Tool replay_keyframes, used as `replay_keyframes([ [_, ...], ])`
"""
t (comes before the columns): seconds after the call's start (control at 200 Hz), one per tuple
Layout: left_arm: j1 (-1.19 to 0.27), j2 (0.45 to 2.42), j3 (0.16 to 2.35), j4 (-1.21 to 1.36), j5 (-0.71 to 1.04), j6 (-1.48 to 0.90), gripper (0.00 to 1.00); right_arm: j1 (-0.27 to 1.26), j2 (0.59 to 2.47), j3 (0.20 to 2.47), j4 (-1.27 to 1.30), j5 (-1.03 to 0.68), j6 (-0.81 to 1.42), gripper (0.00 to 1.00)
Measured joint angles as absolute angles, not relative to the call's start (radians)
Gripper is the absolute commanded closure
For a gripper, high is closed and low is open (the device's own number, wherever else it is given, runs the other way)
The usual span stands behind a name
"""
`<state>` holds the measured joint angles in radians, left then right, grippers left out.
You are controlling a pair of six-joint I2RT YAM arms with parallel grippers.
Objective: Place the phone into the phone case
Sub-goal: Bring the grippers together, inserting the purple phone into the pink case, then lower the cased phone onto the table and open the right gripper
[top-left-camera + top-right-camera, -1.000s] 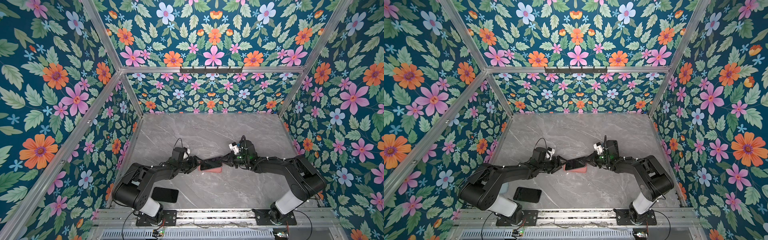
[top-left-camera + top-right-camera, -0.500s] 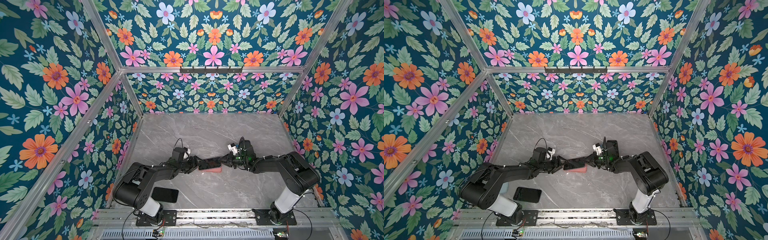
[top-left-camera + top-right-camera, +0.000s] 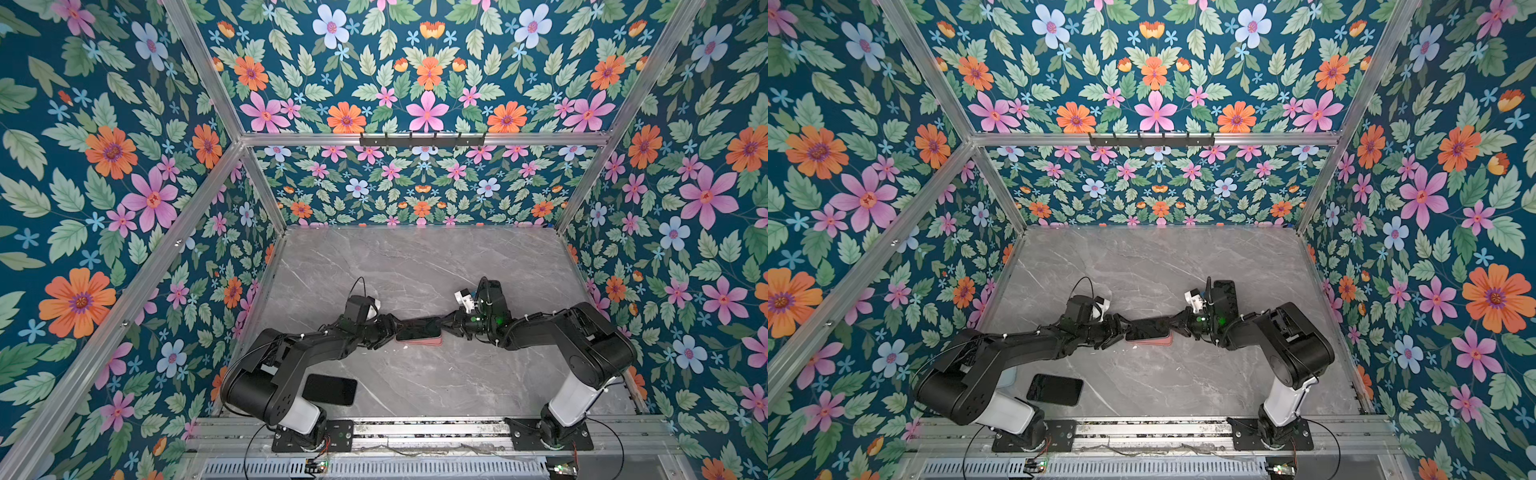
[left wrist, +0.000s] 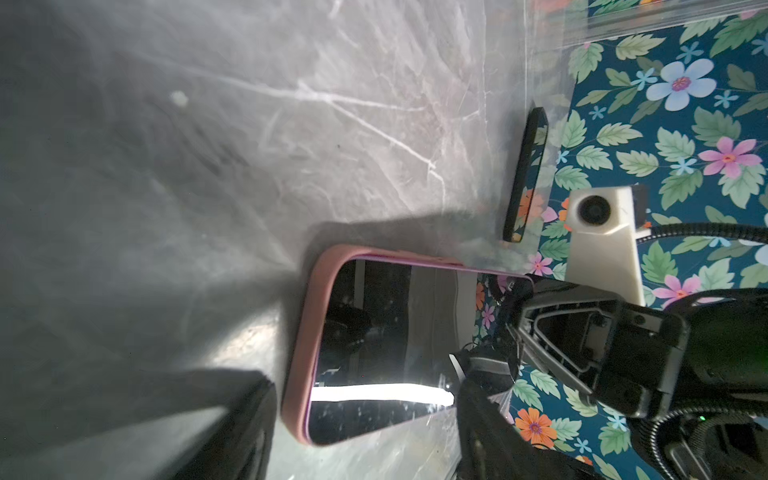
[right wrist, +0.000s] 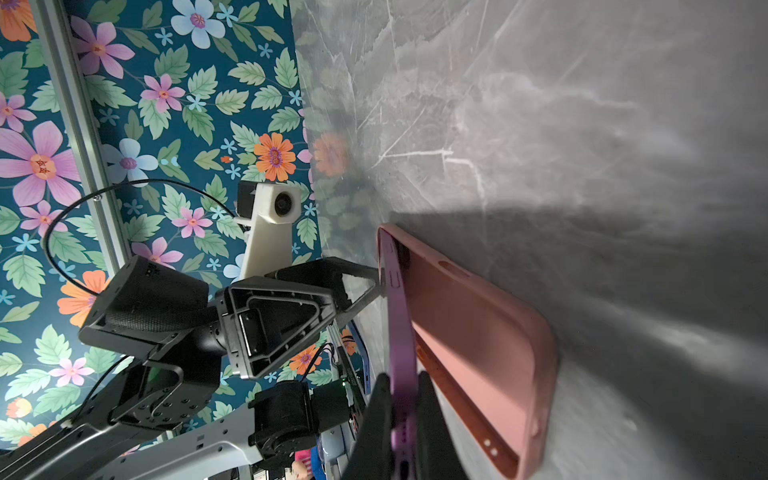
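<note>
SEATING | right gripper [image 3: 444, 323] stayed clamped on phone [image 3: 417, 328], which was tilted into pink phone case [image 3: 419, 341] mid-table | left gripper [image 3: 390, 328] jaws open, narrowed slightly around the left end | insertion judged incomplete

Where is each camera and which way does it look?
Both top views: high at the front, looking down on table, left arm, right arm, phone over phone case.
Left wrist: on left arm, facing phone and right claw; own finger shows.
Right wrist: on right arm, facing left claw; own right claw pinches phone.
Shared: both wrist views show phone case.
</note>
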<state>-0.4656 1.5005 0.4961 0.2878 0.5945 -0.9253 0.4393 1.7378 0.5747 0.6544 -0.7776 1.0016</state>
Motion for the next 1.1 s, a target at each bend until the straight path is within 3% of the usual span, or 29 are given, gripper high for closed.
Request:
replay_keyframes([
  [0.77,-0.464,1.513,0.506,0.227,0.577,-0.885,0.58,0.451,1.791,0.590,0.597,-0.751,0.947,0.82],
  [1.1,-0.464,1.496,0.500,0.160,0.551,-0.868,0.82,0.457,1.790,0.602,0.558,-0.741,0.935,0.77],
])
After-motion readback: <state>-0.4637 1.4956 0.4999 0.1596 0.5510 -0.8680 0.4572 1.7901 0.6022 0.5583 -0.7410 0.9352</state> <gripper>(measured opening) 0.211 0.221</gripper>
